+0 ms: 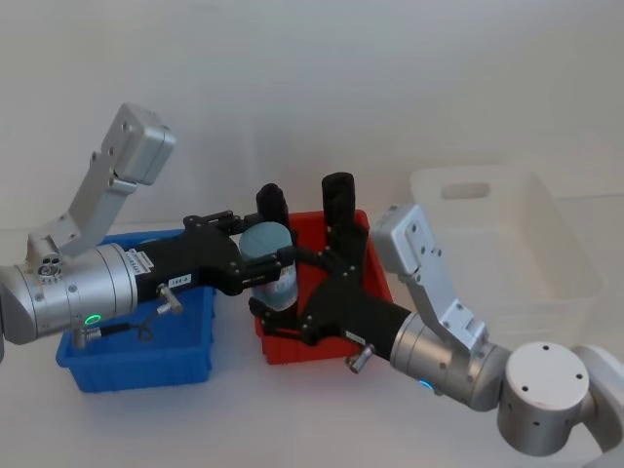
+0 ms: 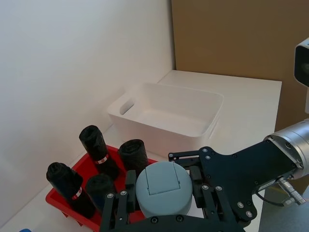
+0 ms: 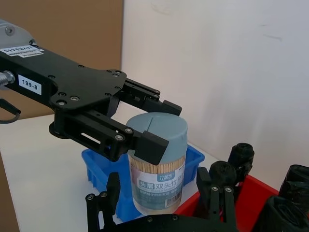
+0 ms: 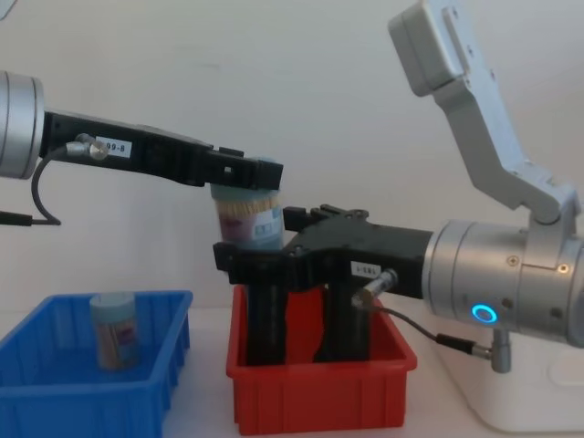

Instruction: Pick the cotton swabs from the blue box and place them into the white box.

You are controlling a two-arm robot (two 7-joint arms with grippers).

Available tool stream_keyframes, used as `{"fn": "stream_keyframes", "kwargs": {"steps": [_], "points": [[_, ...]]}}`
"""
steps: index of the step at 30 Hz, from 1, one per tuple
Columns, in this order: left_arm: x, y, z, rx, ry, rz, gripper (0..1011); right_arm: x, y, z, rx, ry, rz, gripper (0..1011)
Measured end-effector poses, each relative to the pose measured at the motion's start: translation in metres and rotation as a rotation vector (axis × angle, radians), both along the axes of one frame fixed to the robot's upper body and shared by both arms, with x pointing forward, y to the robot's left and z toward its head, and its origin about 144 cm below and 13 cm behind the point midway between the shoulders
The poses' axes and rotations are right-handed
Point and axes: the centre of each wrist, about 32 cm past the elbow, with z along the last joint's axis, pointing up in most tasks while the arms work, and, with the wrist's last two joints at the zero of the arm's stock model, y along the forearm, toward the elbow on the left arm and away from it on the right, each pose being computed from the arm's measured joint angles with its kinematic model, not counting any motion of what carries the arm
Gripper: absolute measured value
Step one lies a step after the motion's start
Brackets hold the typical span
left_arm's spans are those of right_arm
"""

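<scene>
A cotton swab tub [image 1: 265, 255] with a pale blue lid hangs in the air over the left edge of the red bin. My left gripper [image 1: 255, 249] is shut on its lid and upper body [image 3: 157, 164]. My right gripper [image 1: 281, 290] stands open around the tub's lower part; a finger [image 3: 113, 191] sits on each side with a small gap. A second tub [image 4: 114, 330] stands upright in the blue box [image 4: 55, 383]. At the far right lies the white box [image 1: 546, 253], with nothing in it.
The red bin [image 4: 319, 383] stands between the blue box and the white box and holds several upright black rolls [image 2: 94, 142]. Both arms cross above it. A white wall runs along the back of the table.
</scene>
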Motion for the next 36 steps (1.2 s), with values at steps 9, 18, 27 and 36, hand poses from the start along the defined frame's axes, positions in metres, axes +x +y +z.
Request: {"fn": "stream_keyframes", "kwargs": {"steps": [9,18,27,36], "points": [[0.0,0.0,0.0,0.0,0.0,0.0,670,0.008,0.007,-0.001,-0.002,-0.003,0.009,836],[0.0,0.0,0.0,0.0,-0.001,0.002,670,0.011,0.011,0.0,0.0,-0.006,0.012,634],[0.0,0.0,0.0,0.0,0.0,0.001,761,0.013,0.013,0.0,0.001,-0.006,0.01,634],[0.0,0.0,0.0,0.0,0.0,0.0,1004,0.013,0.013,0.0,0.0,-0.008,0.002,634]]}}
